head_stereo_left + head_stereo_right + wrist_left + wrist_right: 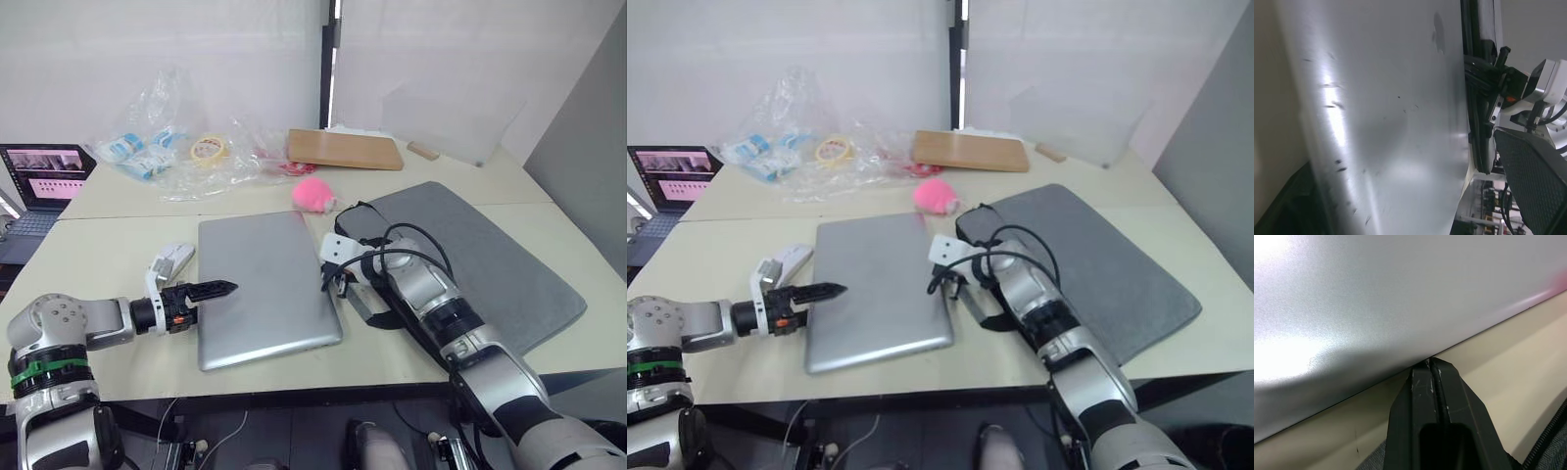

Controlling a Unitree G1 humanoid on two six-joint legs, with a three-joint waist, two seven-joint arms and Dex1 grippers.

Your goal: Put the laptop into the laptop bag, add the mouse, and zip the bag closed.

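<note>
2 grippers flank the laptop (pixel 266 286) lying flat on the table (pixel 98 264) beside the laptop bag (pixel 490 255): left gripper (pixel 220 289) open over its left edge, right gripper (pixel 1430 366) closed, tips at its right edge.

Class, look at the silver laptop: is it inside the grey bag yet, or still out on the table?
Out. The laptop lies flat on the table, beside the laptop bag.

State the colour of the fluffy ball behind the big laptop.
Pink; the fluffy ball shows best in the left eye view.
</note>
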